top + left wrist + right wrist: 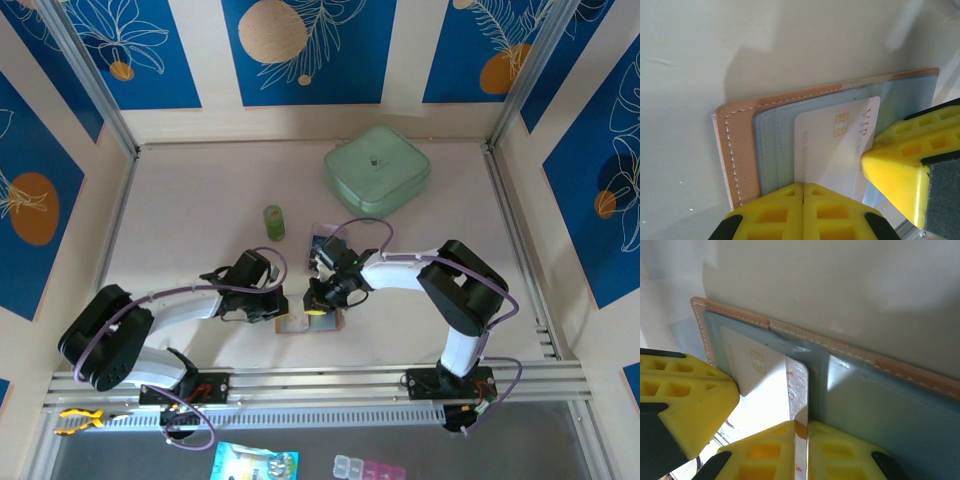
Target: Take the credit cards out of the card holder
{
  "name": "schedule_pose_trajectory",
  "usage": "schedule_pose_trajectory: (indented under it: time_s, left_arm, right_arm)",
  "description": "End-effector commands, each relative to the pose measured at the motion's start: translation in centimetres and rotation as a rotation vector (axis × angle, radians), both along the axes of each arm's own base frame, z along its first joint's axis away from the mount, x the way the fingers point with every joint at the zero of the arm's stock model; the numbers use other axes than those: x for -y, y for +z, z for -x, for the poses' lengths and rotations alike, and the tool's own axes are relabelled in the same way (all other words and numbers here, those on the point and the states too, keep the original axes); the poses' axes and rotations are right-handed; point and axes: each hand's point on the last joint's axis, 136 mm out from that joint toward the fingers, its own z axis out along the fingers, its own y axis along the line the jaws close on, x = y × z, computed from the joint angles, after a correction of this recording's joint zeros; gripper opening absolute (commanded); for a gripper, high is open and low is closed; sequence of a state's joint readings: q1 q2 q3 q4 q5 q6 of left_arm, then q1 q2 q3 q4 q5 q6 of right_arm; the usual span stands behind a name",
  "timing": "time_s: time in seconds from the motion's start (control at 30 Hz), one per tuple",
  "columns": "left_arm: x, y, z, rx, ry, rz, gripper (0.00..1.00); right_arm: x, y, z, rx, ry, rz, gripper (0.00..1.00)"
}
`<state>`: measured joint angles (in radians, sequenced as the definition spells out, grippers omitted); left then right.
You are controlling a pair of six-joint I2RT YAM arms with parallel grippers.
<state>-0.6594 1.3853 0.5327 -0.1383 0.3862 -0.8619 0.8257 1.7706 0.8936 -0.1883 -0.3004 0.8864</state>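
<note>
The card holder [308, 323] lies open on the table, tan leather outside [735, 155] and grey-blue inside [880, 405]. A white credit card [825, 150] with a gold chip and red lettering sticks partly out of its pocket. My right gripper [807, 427] is part open around that card's [760, 385] free edge, which bends up between the fingers. My left gripper [803, 192] is shut with nothing between its fingers, its tips resting at the near edge of the holder and card. In the top view my left gripper [278, 305] and my right gripper [318, 300] meet over the holder.
A small dark blue flat piece [323, 240] lies just behind the right gripper. A green cylinder [273, 222] stands behind the left gripper. A pale green square box [377, 168] sits at the back right. Walls close in the table on three sides.
</note>
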Motion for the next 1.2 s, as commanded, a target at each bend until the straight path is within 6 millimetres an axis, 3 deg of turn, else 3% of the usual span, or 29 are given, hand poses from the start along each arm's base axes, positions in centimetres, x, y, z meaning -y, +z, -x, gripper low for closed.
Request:
schedule_pose_trajectory:
  time_s: [0.0,1.17]
  left_arm:
    - [-0.9,-1.3,0.9,-0.043,-0.009,-0.061,0.04]
    - [-1.1,-0.5,1.0,-0.021,-0.01,-0.06,0.04]
  right_arm:
    - [-0.6,0.9,0.2,-0.01,0.0,-0.065,0.13]
    - [-1.3,1.8,0.5,-0.041,-0.001,-0.193,0.15]
